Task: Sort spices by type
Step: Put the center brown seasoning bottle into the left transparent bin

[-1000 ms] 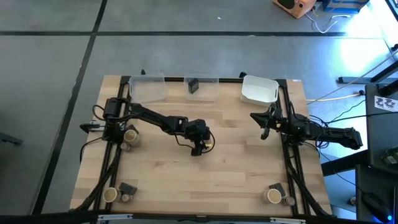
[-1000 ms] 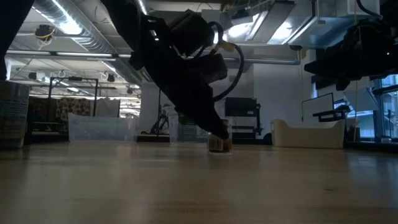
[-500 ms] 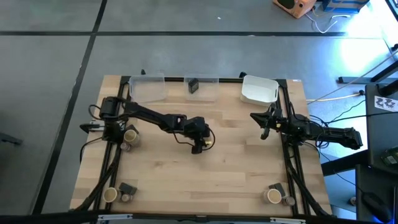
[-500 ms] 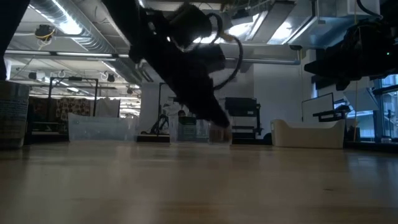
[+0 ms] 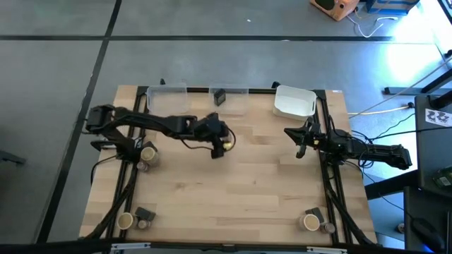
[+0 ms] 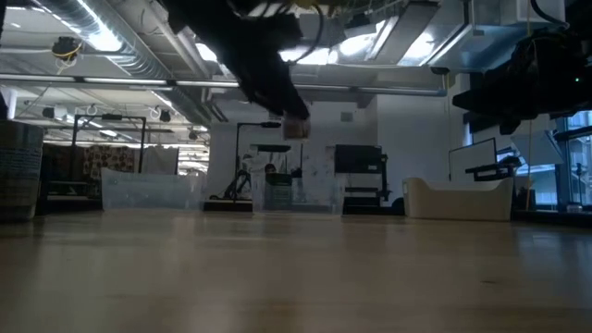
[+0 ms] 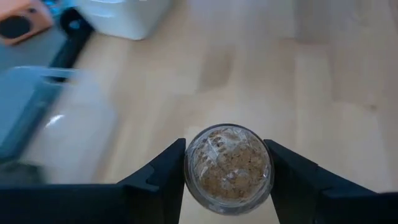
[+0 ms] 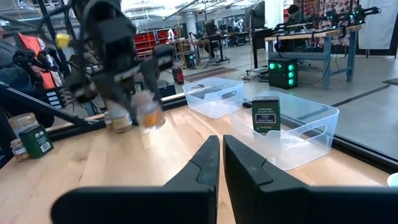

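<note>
I've lifted the spice jar off the table since a second ago: my left gripper is clamped on it, carrying it far-left toward the clear tubs. Right gripper waits shut, empty, at the right edge.

Pale wood bench. Along the far edge: two clear tubs, a dark box inside the middle one, and a white tub. Spice clusters at left edge, near-left corner and near-right corner.
</note>
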